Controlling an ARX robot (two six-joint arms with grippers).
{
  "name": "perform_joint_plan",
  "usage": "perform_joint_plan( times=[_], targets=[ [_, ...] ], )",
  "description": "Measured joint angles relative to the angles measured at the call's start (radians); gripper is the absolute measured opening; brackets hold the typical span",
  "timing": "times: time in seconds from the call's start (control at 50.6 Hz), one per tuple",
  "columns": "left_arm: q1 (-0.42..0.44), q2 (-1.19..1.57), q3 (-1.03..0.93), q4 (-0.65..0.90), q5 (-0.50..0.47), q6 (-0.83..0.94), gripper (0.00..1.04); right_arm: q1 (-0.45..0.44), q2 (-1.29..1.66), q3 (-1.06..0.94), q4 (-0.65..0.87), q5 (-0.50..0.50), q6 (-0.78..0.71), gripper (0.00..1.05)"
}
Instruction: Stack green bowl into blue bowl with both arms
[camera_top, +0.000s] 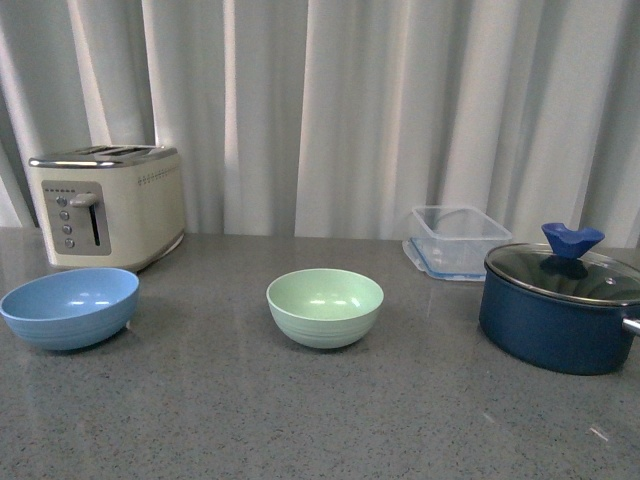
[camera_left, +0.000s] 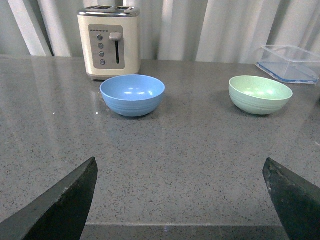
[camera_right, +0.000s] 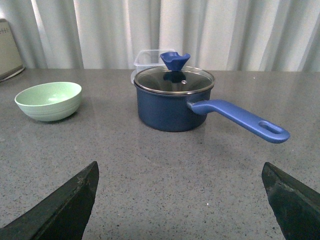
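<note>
The green bowl (camera_top: 325, 306) stands upright and empty at the middle of the grey counter; it also shows in the left wrist view (camera_left: 260, 94) and the right wrist view (camera_right: 49, 100). The blue bowl (camera_top: 70, 307) stands upright and empty at the left, in front of the toaster; it also shows in the left wrist view (camera_left: 132, 94). Neither arm shows in the front view. My left gripper (camera_left: 180, 172) is open and empty, well short of both bowls. My right gripper (camera_right: 180, 172) is open and empty, short of the pot.
A cream toaster (camera_top: 108, 205) stands at the back left. A dark navy pot (camera_top: 560, 308) with a glass lid and a long handle (camera_right: 240, 119) stands at the right. A clear plastic container (camera_top: 455, 242) sits behind it. Curtains hang behind the counter.
</note>
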Motion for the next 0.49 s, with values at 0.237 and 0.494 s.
perform_joint_plan(
  times=[0.237, 0.494],
  targets=[
    [0.000, 0.000, 0.000, 0.000, 0.000, 0.000, 0.98, 0.000, 0.000, 0.000, 0.000, 0.000, 0.000, 0.95],
    [-0.055, 0.115, 0.075, -0.190, -0.226, -0.102, 0.98, 0.000, 0.000, 0.000, 0.000, 0.000, 0.000, 0.95]
  ],
)
